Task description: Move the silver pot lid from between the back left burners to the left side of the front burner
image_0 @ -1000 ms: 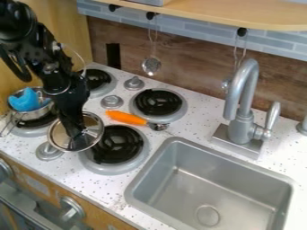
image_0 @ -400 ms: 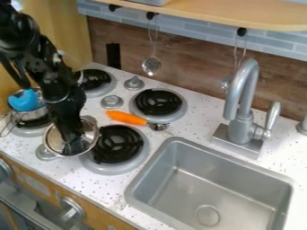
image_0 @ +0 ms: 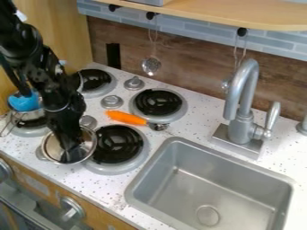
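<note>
Round metal dish (image_0: pixel 54 146) located at the near left of the stove, left of the near burner (image_0: pixel 120 167) and overlapping its left edge in view. Its rim outlines a circle, giving no distinct long axis; the hollow side faces upward toward the camera. Exact tilt and contact with the counter cannot be determined. Gripper (image_0: pixel 72 152) points down inside the rim; whether it is wide, narrow or grasping the dish cannot be told. Farther left stands a metal pot (image_0: pixel 28 116) with a blue item (image_0: pixel 24 103) in it. Orange-handled utensil (image_0: pixel 126 118) lies farther right, its handle end to the left and metal head to the right, slightly nearer.
</note>
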Controlling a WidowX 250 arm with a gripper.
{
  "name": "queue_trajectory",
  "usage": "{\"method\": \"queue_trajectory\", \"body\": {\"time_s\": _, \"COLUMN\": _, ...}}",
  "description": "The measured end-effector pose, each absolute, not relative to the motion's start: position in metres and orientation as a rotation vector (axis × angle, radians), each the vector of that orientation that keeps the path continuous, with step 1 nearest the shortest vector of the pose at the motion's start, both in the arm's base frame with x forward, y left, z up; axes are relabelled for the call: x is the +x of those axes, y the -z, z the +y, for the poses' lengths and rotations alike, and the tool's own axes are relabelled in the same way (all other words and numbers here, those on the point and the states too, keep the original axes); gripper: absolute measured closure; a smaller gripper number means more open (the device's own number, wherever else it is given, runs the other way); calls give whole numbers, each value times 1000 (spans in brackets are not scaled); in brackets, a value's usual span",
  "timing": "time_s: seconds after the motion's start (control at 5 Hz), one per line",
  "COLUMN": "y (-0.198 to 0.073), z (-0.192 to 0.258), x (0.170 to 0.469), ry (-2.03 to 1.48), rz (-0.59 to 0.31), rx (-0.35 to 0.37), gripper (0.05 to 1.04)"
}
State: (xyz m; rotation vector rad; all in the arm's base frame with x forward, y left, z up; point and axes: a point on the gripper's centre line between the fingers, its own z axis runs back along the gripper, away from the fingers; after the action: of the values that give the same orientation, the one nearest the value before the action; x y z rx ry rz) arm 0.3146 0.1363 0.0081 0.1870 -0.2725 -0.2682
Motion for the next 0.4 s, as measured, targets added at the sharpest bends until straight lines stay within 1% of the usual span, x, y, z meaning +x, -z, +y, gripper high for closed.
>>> {"method": "queue_trajectory", "body": {"time_s": 0.2, "y": -2, "z": 142, "x": 320, "ry": 235, "rz": -252, "rx": 188, "gripper": 731}}
{"method": "queue_trajectory", "body": {"time_s": 0.4, "y": -2, "z": 154, "x": 327, "ry": 189, "rz": -234, "rx": 200, "gripper": 434}}
